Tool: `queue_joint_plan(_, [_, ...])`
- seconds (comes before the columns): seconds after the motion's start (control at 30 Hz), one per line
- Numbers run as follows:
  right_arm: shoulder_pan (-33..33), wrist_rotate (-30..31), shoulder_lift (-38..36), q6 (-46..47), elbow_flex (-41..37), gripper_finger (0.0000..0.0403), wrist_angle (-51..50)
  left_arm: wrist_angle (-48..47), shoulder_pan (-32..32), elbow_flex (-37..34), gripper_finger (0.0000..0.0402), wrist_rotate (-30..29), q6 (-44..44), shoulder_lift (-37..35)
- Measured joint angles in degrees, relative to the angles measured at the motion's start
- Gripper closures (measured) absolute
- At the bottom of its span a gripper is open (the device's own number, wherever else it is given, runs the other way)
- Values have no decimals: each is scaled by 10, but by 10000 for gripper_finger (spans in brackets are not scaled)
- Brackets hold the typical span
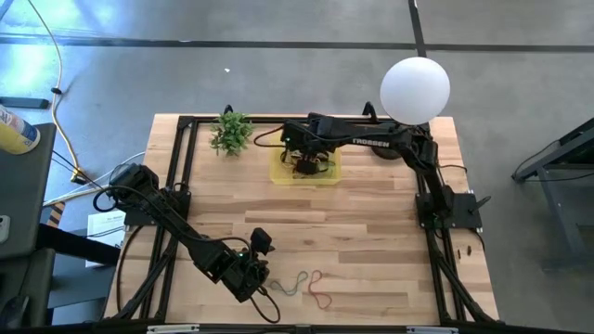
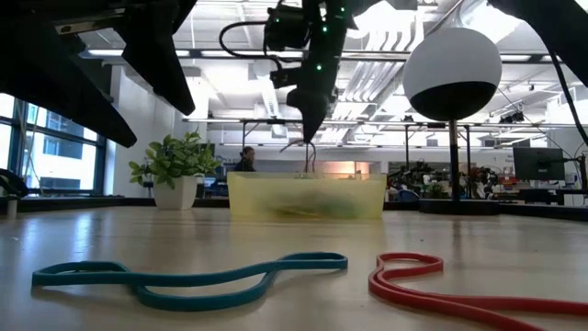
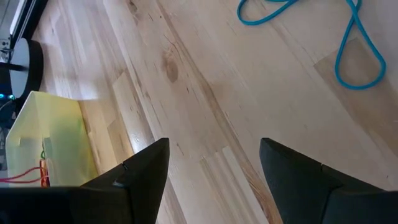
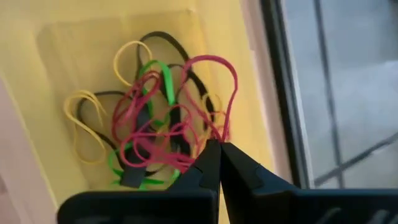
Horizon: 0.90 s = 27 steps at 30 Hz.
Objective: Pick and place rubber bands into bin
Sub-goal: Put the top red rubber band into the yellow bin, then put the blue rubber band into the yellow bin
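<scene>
Dropping a red band (image 4: 211,93) into the bin (image 1: 278,172)
Your right end effector (image 4: 219,147) is hovering clenched on it at the surface's 12 o'clock; release low, while the left end effector (image 3: 214,152), released, is waiting near bands at 6 o'clock

Right gripper (image 4: 219,144) hangs pinched closed at the table's far side, left gripper (image 3: 211,155) spread wide near the front edge

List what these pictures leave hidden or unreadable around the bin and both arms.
- High view: contents of the translucent yellow plastic bin are mostly covered by the right arm.
- Low view: the bin's cloudy wall blurs the bands inside.
- Right wrist view: the right tool is shut on a thin red rubber band; the pile's lower loops overlap, uncountable.
- Left wrist view: the teal rubber band is cut off by the edge; the left tool is open.
</scene>
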Motion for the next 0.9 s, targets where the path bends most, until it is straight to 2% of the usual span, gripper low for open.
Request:
queue_joint_plan(0.3, [-16,-18,0,31,-67,389,39,0,0,0,163,0,0,0])
queue_joint_plan(0.7, [-14,-60,-2,21,-62,256,35,6,0,0,163,0,-1,0])
queue_joint_plan(0.9, [39,-79,-43,16,-62,219,20,15,0,0,163,28,12,0])
